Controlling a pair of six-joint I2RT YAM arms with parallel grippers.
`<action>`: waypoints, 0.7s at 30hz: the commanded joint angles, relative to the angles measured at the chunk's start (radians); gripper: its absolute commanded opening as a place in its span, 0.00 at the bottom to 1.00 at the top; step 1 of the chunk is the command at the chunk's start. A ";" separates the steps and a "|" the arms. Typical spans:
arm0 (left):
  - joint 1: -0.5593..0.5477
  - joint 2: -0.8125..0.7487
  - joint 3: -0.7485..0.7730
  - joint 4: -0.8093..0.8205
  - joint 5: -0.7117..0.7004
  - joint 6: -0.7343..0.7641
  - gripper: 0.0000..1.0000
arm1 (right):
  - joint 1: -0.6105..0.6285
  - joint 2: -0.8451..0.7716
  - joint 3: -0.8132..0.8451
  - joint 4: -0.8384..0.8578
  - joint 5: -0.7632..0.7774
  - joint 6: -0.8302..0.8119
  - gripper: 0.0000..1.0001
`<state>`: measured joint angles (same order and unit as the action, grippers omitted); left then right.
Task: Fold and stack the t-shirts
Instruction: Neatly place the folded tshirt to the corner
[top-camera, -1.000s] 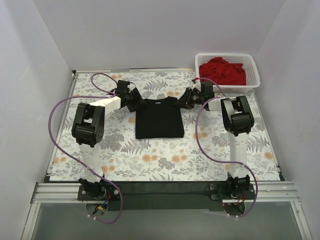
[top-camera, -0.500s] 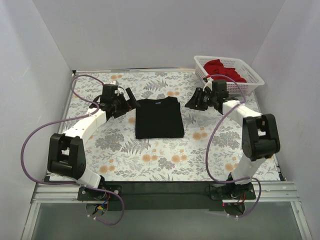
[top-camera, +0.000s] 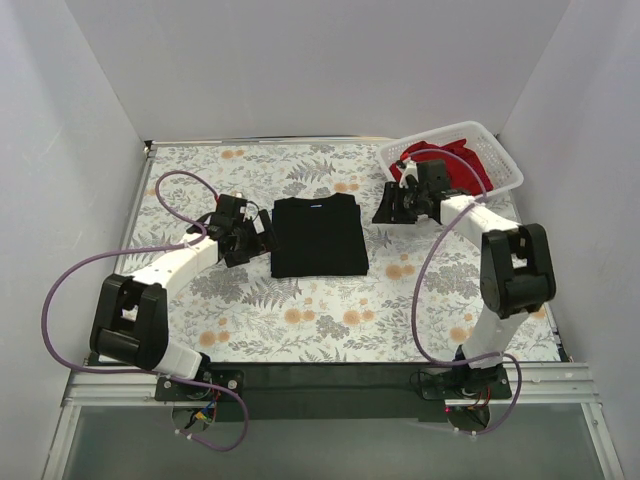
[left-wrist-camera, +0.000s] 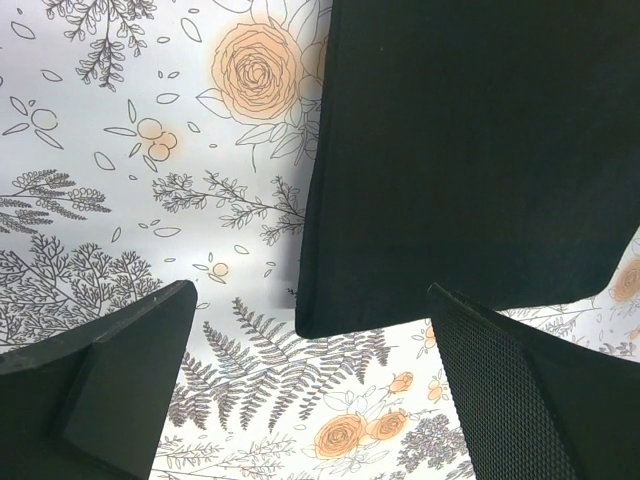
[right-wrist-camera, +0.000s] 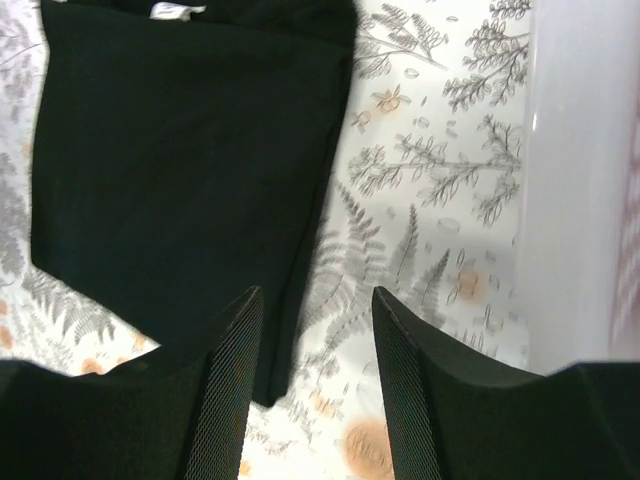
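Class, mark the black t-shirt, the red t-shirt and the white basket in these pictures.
black t-shirt (top-camera: 318, 238): top view, middle of its folded body.
red t-shirt (top-camera: 465, 162): top view, bunched cloth inside the basket.
basket (top-camera: 506, 158): top view, its right wall.

One black t-shirt (top-camera: 319, 238), one red t-shirt (top-camera: 462, 160), one basket (top-camera: 506, 166) and two arms, left arm (top-camera: 175, 262) and right arm (top-camera: 470, 211), are counted.

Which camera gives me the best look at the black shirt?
The top camera: the whole black shirt shows there, folded into a rectangle on the flowered table. The left wrist camera catches a large part of it, with two corners; the right wrist camera shows most of it, slightly blurred, cropped at the frame.
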<state>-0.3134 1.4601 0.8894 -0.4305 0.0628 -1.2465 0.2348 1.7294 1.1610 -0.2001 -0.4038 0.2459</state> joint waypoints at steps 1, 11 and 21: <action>0.000 -0.061 0.011 0.004 -0.017 -0.011 0.94 | -0.005 0.097 0.094 0.047 -0.033 -0.027 0.46; -0.032 -0.027 0.008 0.013 0.011 -0.042 0.93 | -0.049 0.266 0.299 0.071 0.106 -0.102 0.46; -0.035 0.106 0.057 0.039 0.005 -0.048 0.88 | -0.014 0.185 0.405 -0.019 -0.046 -0.036 0.47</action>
<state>-0.3447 1.5364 0.9001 -0.4103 0.0715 -1.2922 0.1905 2.0201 1.6005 -0.1883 -0.3882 0.1913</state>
